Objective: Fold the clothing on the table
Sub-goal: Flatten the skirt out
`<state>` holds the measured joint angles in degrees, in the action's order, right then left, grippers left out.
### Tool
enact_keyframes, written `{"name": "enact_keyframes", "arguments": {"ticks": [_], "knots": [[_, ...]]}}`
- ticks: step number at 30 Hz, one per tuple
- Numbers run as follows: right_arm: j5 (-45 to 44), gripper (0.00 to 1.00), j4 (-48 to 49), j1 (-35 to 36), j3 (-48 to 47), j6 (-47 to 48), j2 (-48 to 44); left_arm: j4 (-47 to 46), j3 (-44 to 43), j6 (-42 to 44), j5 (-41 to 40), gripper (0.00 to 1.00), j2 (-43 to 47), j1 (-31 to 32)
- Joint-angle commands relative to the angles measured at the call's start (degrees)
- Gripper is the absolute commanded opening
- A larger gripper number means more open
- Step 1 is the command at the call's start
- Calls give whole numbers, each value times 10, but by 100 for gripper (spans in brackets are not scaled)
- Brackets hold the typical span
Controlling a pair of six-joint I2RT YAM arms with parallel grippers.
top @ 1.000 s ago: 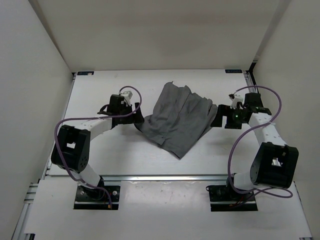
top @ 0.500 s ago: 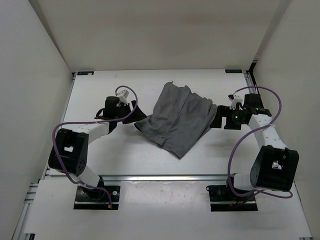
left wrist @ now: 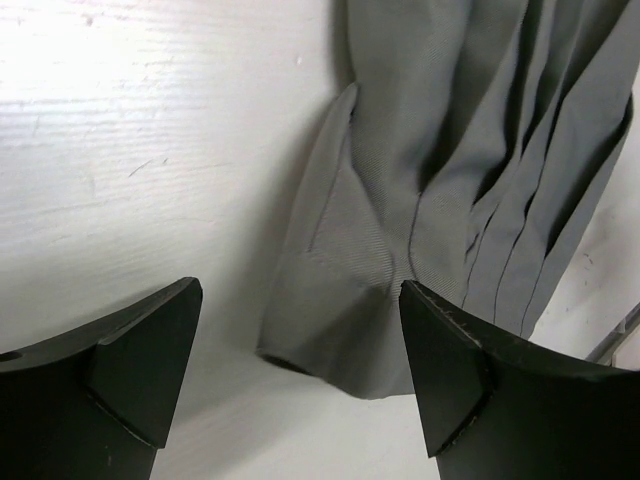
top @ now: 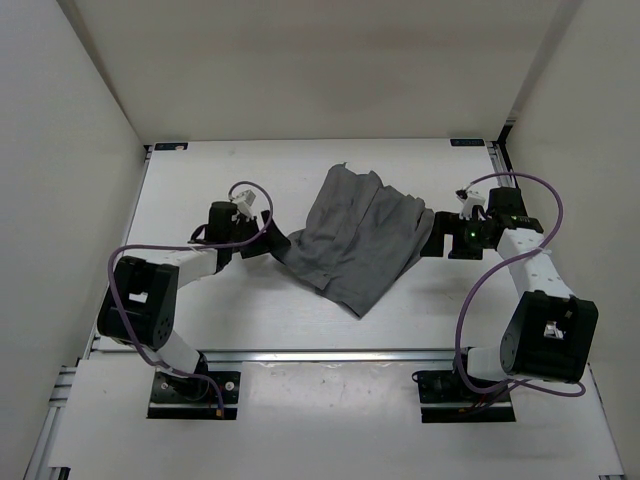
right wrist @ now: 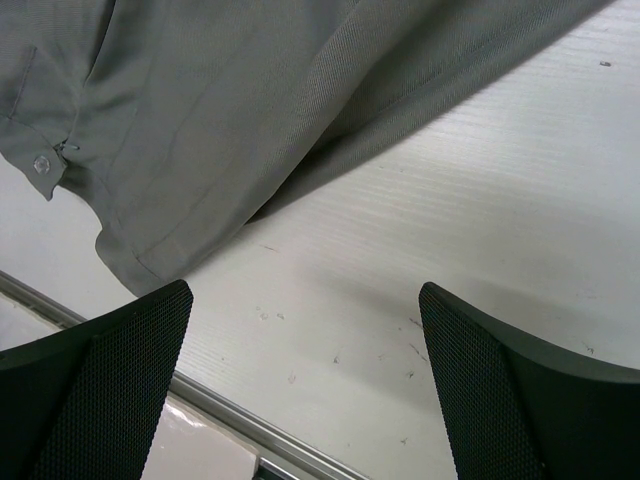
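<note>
From the near edge of the desk (top: 200, 300), the left fingers (left wrist: 140, 350) stand wide apart, astride the left corner of the clothing (top: 355, 240) without pinching it. The right fingers (right wrist: 110, 370), equally spread, hover just over its right edge. The grey clothing lies creased mid-desk.

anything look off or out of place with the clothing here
Nothing spilled or damaged. The clothing lies askew, diagonal on the table, rumpled, with loose pleats bunched in part of it, and not yet neatly folded.
</note>
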<state>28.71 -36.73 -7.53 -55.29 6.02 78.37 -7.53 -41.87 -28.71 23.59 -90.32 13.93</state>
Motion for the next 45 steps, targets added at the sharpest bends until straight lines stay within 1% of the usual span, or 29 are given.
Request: {"name": "enact_keyframes", "arguments": {"ticks": [1,3,4,5,6,7,8,10,14,16,18,22,25,27,29,32,37,41,42,43,44,45], "knots": [[7,99,-9,-2,-4,3,-3,-3,9,8,15,90,23,-7],[6,100,-5,-3,-8,7,-5,-16,11,-1,23,85,21,-2],[5,99,-4,-4,-10,4,-3,-21,13,-5,27,77,19,-3],[3,99,-6,-1,-8,7,-3,-27,13,-10,29,73,19,-4],[1,99,-6,-2,-7,7,-4,-29,13,-12,31,55,18,-2],[5,99,-7,-2,-6,6,-4,-33,16,-13,34,35,15,-3],[5,99,-7,1,-7,5,-3,-33,16,-20,38,27,15,-4],[6,99,-4,0,-3,6,-7,-29,17,-23,47,0,13,-3],[21,99,-38,9,-17,47,8,-10,14,-16,34,0,32,16],[35,99,-53,8,-29,65,15,4,18,-20,21,0,55,41],[37,99,-61,8,-31,78,26,8,28,-33,16,0,77,51],[37,99,-59,15,-16,52,39,1,66,-80,4,0,136,86],[55,99,-48,7,7,16,41,11,79,-94,-2,0,157,121],[68,99,-28,0,19,-4,45,10,83,-107,5,0,154,148],[71,99,-19,2,29,-14,53,5,94,-113,13,0,150,155],[66,100,-14,7,33,-26,72,7,82,-115,24,0,146,156],[64,99,3,10,34,-32,113,-2,63,-123,45,0,142,157],[66,98,21,40,40,-46,125,-19,49,-135,58,0,134,161],[64,94,25,57,45,-48,129,-23,44,-137,59,0,132,161],[49,83,41,83,64,-55,136,-19,32,-126,76,0,119,159],[43,80,45,88,65,-54,140,-14,30,-124,87,0,110,154],[43,72,48,95,65,-55,145,-13,28,-124,94,0,105,155]]}}
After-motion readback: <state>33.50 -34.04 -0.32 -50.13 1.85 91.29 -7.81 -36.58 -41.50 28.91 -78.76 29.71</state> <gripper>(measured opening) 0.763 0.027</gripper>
